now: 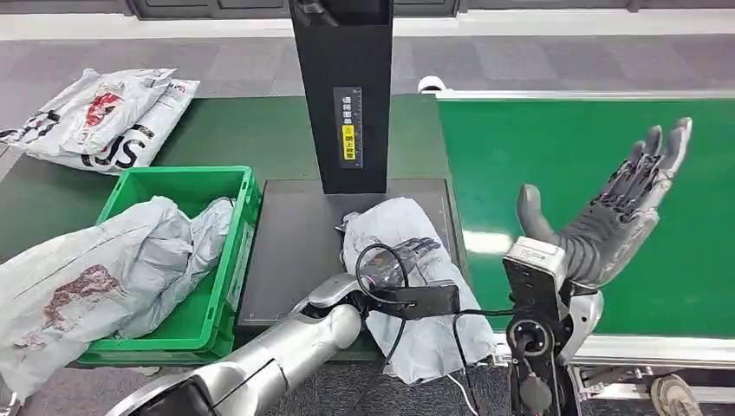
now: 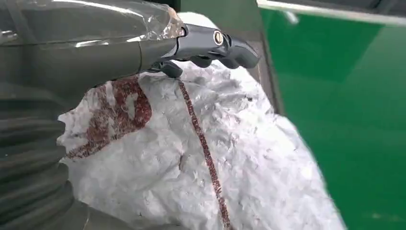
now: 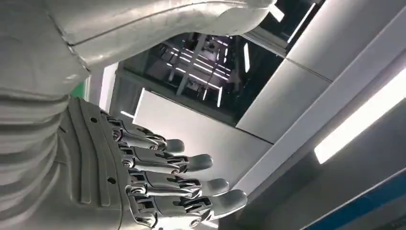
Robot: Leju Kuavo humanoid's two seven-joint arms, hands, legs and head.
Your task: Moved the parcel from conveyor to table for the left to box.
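Observation:
A crumpled white parcel (image 1: 400, 222) with red print lies on the dark plate (image 1: 290, 234) beside the green conveyor (image 1: 563, 147). My left hand (image 1: 404, 261) lies over its middle, and the dark fingers (image 2: 210, 45) are open over the white parcel (image 2: 191, 158), not gripping it. My right hand (image 1: 607, 217) is raised above the conveyor, palm up and fingers spread, holding nothing. In the right wrist view the right hand (image 3: 143, 177) points up at the ceiling, its fingers apart.
A green bin (image 1: 178, 176) stands left of the plate, with a big grey-white bag (image 1: 113, 269) spilling over its near side. More bags (image 1: 95, 117) lie at the back left. A black scanner post (image 1: 342, 87) rises behind the parcel.

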